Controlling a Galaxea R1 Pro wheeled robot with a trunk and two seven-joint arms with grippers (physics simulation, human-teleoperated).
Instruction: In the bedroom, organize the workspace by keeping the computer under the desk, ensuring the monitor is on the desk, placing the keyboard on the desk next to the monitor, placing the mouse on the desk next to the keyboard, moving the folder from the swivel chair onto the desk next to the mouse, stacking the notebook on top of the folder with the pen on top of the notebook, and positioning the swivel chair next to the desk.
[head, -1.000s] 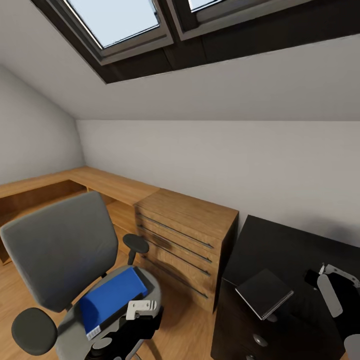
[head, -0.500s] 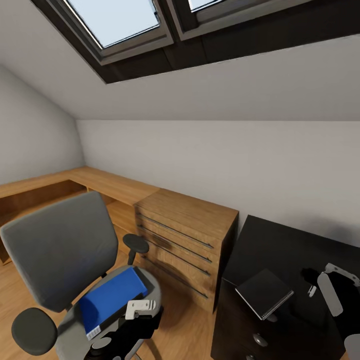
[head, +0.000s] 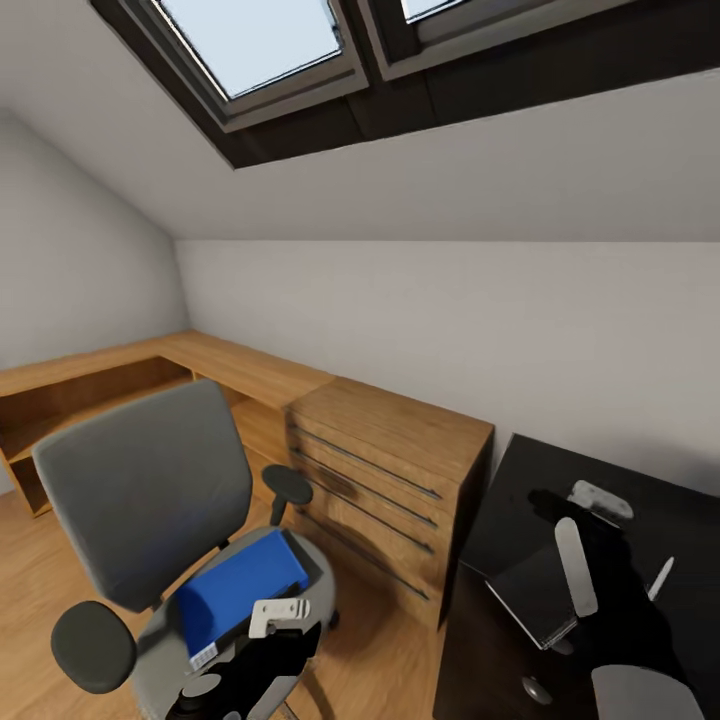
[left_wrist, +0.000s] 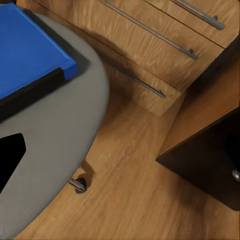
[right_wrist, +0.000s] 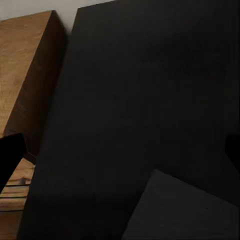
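Note:
The grey swivel chair (head: 140, 490) stands at the left with the blue folder (head: 240, 585) flat on its seat (left_wrist: 60, 140). My left gripper (head: 288, 625) hovers at the seat's front edge beside the folder (left_wrist: 25, 50), open and holding nothing. On the black desk (head: 520, 480) at the right lies the grey notebook (head: 530, 600), partly hidden by my right arm. The right gripper (head: 560, 505) hangs over the desk top (right_wrist: 150, 75) beyond the notebook (right_wrist: 190, 210). Its fingers (right_wrist: 10, 155) are spread wide, open and empty. The white pen (head: 660, 578) lies on the desk right of that arm.
A light-wood drawer cabinet (head: 400, 440) stands between chair and desk, against the sloped wall, with a low wooden shelf (head: 100, 370) running left from it. The desk's drawer front carries a round knob (head: 537, 688). Wood floor (left_wrist: 135, 190) shows between the chair seat and the desk.
The head view has shifted, moving everything slightly rightward. My right arm swung left over the notebook. The pen, a small white shape beside the gripper half a second ago, now lies on the desk.

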